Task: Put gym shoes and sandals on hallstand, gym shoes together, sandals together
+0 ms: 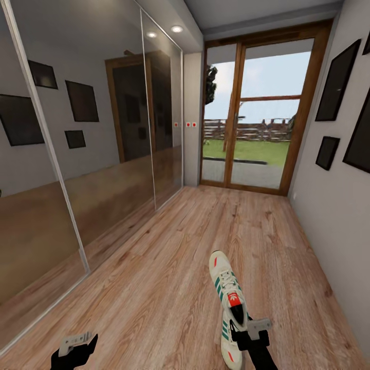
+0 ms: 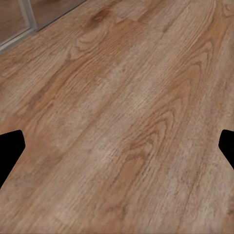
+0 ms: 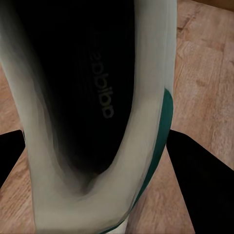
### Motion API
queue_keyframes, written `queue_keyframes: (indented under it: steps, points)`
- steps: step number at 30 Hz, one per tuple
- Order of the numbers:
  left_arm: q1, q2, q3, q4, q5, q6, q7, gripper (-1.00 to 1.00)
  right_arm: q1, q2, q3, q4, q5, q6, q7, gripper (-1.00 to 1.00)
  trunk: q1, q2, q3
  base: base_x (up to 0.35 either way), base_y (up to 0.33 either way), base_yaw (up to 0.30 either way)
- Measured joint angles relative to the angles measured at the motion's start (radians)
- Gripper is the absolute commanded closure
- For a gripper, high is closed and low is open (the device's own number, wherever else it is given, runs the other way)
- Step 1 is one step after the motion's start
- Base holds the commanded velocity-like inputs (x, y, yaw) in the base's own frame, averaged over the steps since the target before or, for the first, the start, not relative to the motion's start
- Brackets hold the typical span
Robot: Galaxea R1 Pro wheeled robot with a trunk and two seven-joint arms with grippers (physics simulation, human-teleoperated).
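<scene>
Gym shoe (image 1: 226,303): one cream-white sneaker with green side stripes and a red tongue label hangs in our right gripper (image 1: 250,329), carried above the wood-plank corridor floor (image 1: 154,288), low in the head view and right of centre. Its long axis runs away from us, toe pointing down the corridor toward the glazed door (image 1: 259,110), heel nearest our arm. Our right fingers (image 3: 202,187) are clenched on the shoe around the heel collar; the right wrist view looks straight into the dark opening, with a finger on each side of it. We judge it light and fairly soft in the upper, stiffer at the sole and heel, so the collar is a sound place to hold, though the long toe may swing as we turn. Our left gripper (image 1: 77,343) hangs low over bare floor, fingers spread and holding nothing. Mirrored wardrobe doors (image 1: 77,154) line the left wall.
</scene>
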Motion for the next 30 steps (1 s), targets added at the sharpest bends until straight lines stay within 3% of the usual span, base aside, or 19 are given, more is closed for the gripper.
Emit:
queue_keyframes:
  steps: [7,18,30]
  points:
    - [0.001,0.0,0.0,0.0,0.002,0.0,0.001,-1.0,0.0,-0.001,0.0,-0.001,0.001,0.0,0.001,1.0,0.0,0.0,-0.001,0.069,0.072,0.0]
    - [0.001,0.0,-0.001,0.0,0.001,0.0,0.0,-1.0,0.0,-0.004,-0.002,-0.004,0.003,-0.002,0.0,1.0,0.0,0.0,-0.001,0.177,0.261,-0.009]
    - [0.002,0.0,-0.001,0.0,0.001,0.0,-0.001,-1.0,0.0,-0.008,-0.015,0.0,0.002,-0.001,-0.001,1.0,0.0,0.0,-0.001,0.22,0.278,-0.243]
